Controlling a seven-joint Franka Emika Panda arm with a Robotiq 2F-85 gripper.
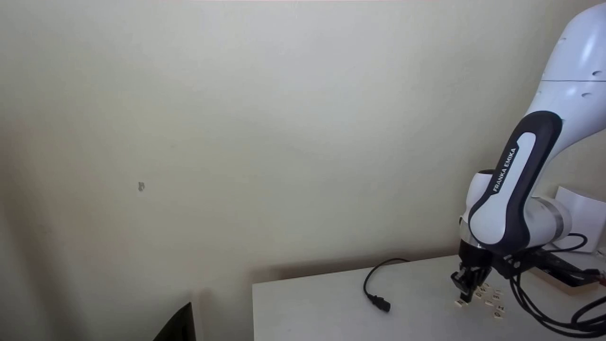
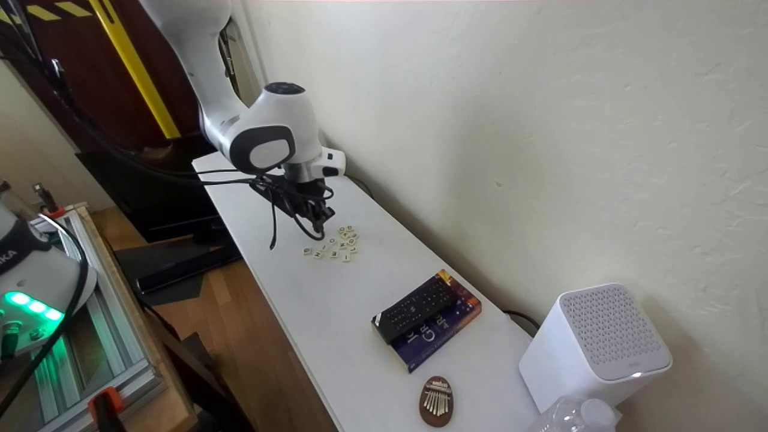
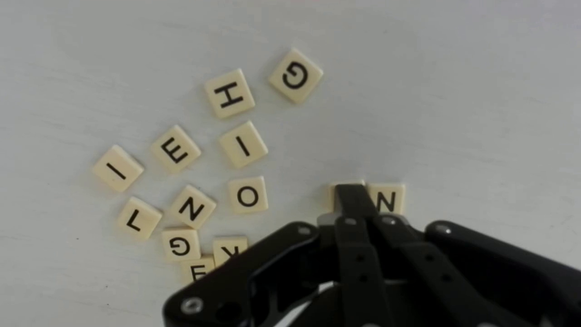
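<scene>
In the wrist view, the half-covered tile (image 3: 332,197) lay on the white table (image 2: 336,336), partly hidden by my gripper (image 3: 367,213), its letter out of sight; the N tile (image 3: 386,197) sat just beside it, so close that I could not say whether their edges met. I had the two fingers (image 3: 356,204) drawn together with nothing visible between them, and whether they pressed on the tile I couldn't make out. I judged that pieces this thin wanted a low, light touch and slow moves, lest one tip or knock its neighbour askew. Off to that view's left, scattered letter tiles (image 3: 176,149) faced every which way. An exterior view showed me a black keypad (image 2: 414,309) resting on a purple box (image 2: 435,336), a thumb piano (image 2: 436,402) near them, a white device (image 2: 591,354) by the wall (image 2: 540,120), wooden floor (image 2: 258,348) below, and green lights (image 2: 37,306) across the gap.
</scene>
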